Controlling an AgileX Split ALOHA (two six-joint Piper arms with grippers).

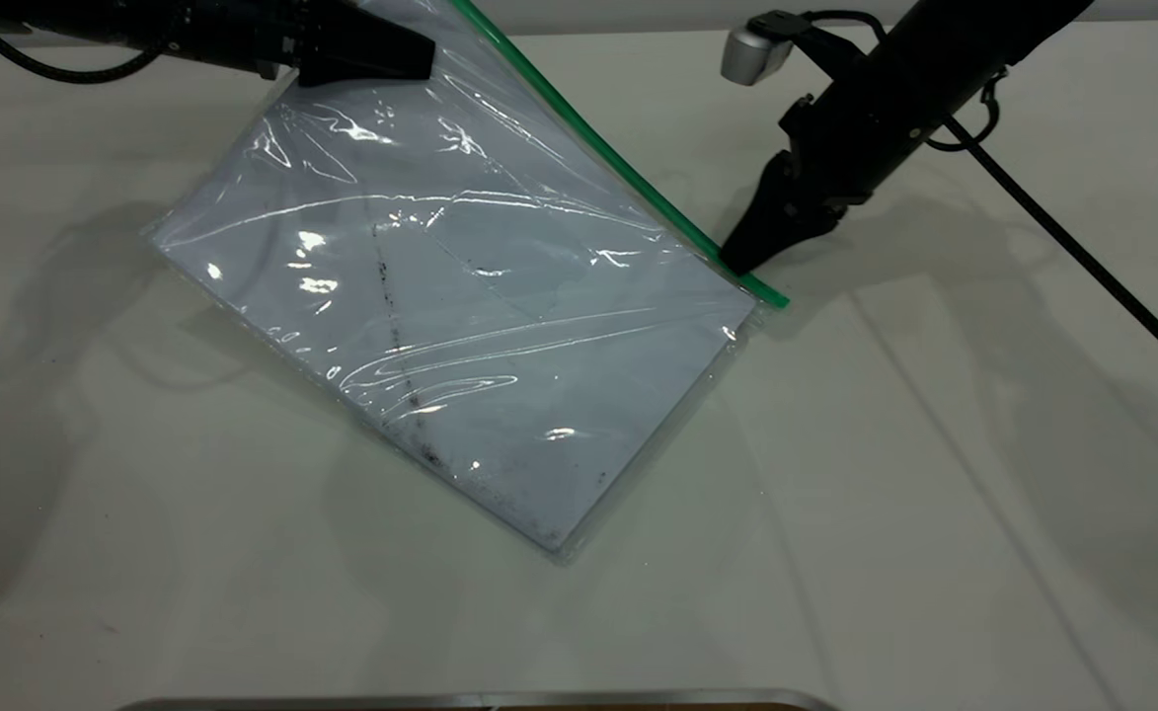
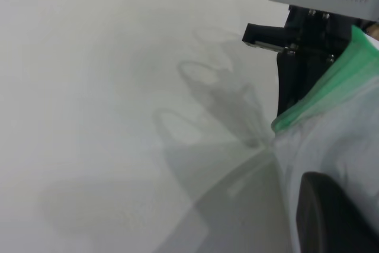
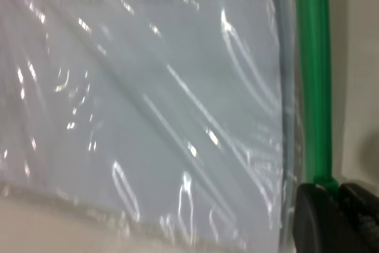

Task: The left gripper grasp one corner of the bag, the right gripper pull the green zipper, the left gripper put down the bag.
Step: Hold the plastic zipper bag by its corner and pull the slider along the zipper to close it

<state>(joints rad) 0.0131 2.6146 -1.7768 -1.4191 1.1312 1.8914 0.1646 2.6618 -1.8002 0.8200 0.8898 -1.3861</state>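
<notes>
The bag (image 1: 460, 296), a clear pouch with white paper and a dark smudge line, hangs tilted over the table with its lower corner touching down. My left gripper (image 1: 411, 54) is shut on its top corner near the upper end of the green zipper (image 1: 598, 148). In the left wrist view one finger (image 2: 331, 217) presses the plastic beside the green strip (image 2: 323, 93). My right gripper (image 1: 736, 265) is shut on the zipper strip near its lower right end. In the right wrist view the fingers (image 3: 314, 220) pinch the foot of the green strip (image 3: 312, 69).
The white table (image 1: 934, 494) lies open to the front and right of the bag. A metal edge (image 1: 480, 699) runs along the table's front. The right arm's black cable (image 1: 1082, 257) trails across the table at the right.
</notes>
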